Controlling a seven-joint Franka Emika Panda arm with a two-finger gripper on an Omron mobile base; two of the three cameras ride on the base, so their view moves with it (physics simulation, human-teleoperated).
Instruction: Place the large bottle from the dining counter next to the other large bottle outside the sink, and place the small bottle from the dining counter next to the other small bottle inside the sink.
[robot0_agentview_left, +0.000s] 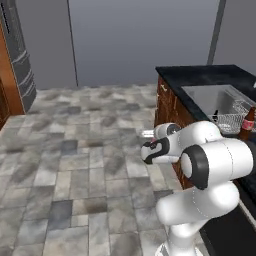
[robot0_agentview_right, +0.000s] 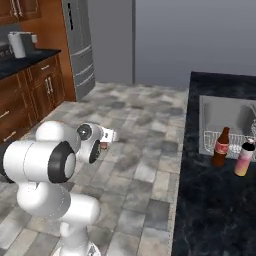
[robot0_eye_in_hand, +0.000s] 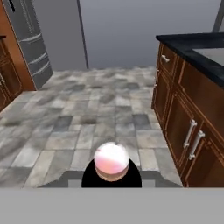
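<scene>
The two-finger dark gripper (robot0_eye_in_hand: 111, 175) is clamped on the short pale pinkish bottle (robot0_eye_in_hand: 111, 161), whose rounded end sits just in front of the hand camera, over the grey stone-tiled floor (robot0_eye_in_hand: 87, 113). In the right base view the gripper (robot0_agentview_right: 103, 145) is tucked close to the robot's own white body, well to the left of the rectangular stainless steel sink (robot0_agentview_right: 222, 120).

Beyond it, on the black marbled counter top (robot0_agentview_right: 210, 200) just in front of the sink's near rim, the tall dark brown bottle with a red label (robot0_agentview_right: 220, 147) stands upright. Just to its right stands the tall pink-and-yellow bottle with a dark cap (robot0_agentview_right: 244, 158), near it but apart. A wire dish rack (robot0_agentview_right: 212, 137) lies in the sink behind them.

Left of the sink, across the floor, rises a tall grey steel fridge (robot0_agentview_right: 80, 45).
</scene>
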